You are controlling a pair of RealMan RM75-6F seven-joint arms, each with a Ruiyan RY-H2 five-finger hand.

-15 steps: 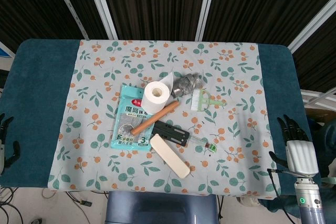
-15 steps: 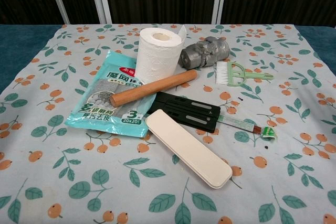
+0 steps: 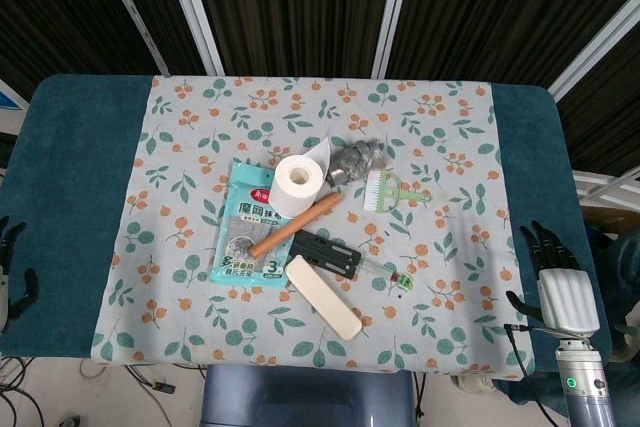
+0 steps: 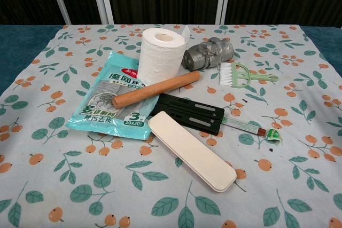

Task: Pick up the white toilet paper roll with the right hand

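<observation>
The white toilet paper roll point(image 3: 298, 185) point(image 4: 160, 55) stands upright near the table's middle, with a loose sheet sticking up behind it. A wooden rod point(image 3: 294, 225) point(image 4: 155, 89) lies against its near side. My right hand point(image 3: 561, 281) hangs off the table's right front edge, far from the roll, fingers spread and holding nothing. My left hand point(image 3: 10, 272) shows only as dark fingers at the left border of the head view, apart and empty. Neither hand appears in the chest view.
Around the roll lie a teal packet point(image 3: 243, 237), a crumpled grey bag point(image 3: 357, 159), a green-handled brush point(image 3: 388, 190), a black case point(image 3: 325, 253), a cream case point(image 3: 323, 296) and a thin green stick point(image 3: 385, 273). A floral cloth point(image 3: 440, 137) covers the teal table.
My right hand has slipped slightly lower and left at the table's right front edge. Nothing on the table has moved.
</observation>
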